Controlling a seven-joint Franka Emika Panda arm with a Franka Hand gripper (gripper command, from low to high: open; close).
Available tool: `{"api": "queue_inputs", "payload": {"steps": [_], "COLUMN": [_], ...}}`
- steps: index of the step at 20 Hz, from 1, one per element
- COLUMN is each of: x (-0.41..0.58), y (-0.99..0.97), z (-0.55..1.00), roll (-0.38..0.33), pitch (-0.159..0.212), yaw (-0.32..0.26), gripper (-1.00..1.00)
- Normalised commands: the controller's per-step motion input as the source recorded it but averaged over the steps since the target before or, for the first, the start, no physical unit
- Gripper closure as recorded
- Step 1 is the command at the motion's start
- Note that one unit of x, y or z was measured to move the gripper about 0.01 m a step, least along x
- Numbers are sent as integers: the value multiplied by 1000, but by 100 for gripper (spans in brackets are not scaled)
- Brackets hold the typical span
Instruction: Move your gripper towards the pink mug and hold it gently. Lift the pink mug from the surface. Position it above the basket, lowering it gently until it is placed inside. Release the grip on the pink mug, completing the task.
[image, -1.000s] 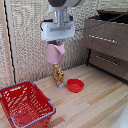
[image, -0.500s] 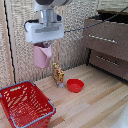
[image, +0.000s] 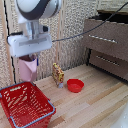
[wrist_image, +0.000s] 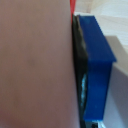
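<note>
The pale pink mug (image: 28, 69) hangs in the air under my white boxy gripper (image: 29, 61), which is shut on it. It hovers above the far edge of the red lattice basket (image: 25, 102) at the exterior view's left. In the wrist view the pink mug (wrist_image: 35, 64) fills most of the picture, and a blue fingertip (wrist_image: 97, 60) presses against its side. A sliver of red shows past the mug's edge. The other finger is hidden behind the mug.
A shallow red bowl (image: 75, 85) lies on the wooden floor, with a small yellow-brown giraffe toy (image: 58, 75) beside it. A dark brown drawer cabinet (image: 109, 47) stands at the exterior view's right. A beige woven wall is behind.
The gripper has carried the pink mug toward the exterior view's left, from above the giraffe toy to over the basket's far edge, and it sits a little lower.
</note>
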Motion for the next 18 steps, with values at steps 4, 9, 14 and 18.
{"api": "queue_inputs", "payload": {"steps": [4,9,14,18], "x": [178,268,302,217], "y": [347,187,164,208], "z": [-391,-378,-452,-474], "roll": [-15,0,0,-9], "pitch": [45,9,0,12], "yaw": [1,22,25,6], "gripper": [100,100,100,100]}}
